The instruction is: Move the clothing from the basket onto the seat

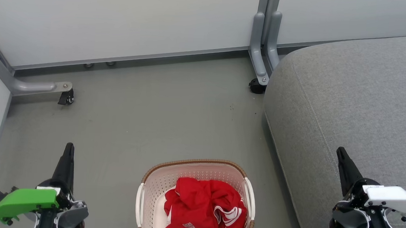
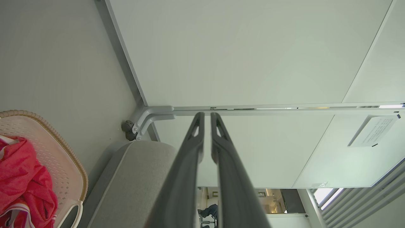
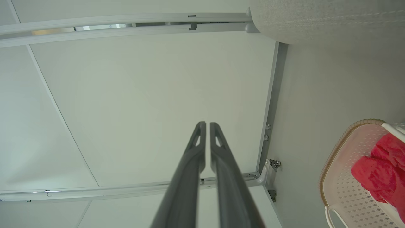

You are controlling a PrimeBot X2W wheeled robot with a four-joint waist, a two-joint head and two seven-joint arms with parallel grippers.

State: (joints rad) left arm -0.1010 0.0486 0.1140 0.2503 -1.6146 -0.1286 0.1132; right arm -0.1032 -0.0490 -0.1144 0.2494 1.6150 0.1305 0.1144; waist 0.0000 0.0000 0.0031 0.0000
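- One basket (image 1: 194, 163) stands on the grey floor (image 1: 153, 118); it is near the side edge of the seat (image 1: 348, 101) without touching it, and well apart from the floor's far edge, where the pale partition panels (image 1: 124, 17) rise.
- The clothing (image 1: 204, 207) lies inside the basket as a single crumpled red heap (how many garments make it up I cannot tell); white stripes show on one fold and white lettering at the heap's near side.
- Two grippers, both closed with only a thin slit between the fingers, and both holding nothing.
- The left gripper (image 1: 69, 145) hovers over the floor to the left of the basket; the right gripper (image 1: 340, 150) hovers over the seat's near part.
- Two black castors (image 1: 66, 98) rest on the floor under the panels' grey feet; one is near the floor's far left corner, the other just beside the seat's far corner.
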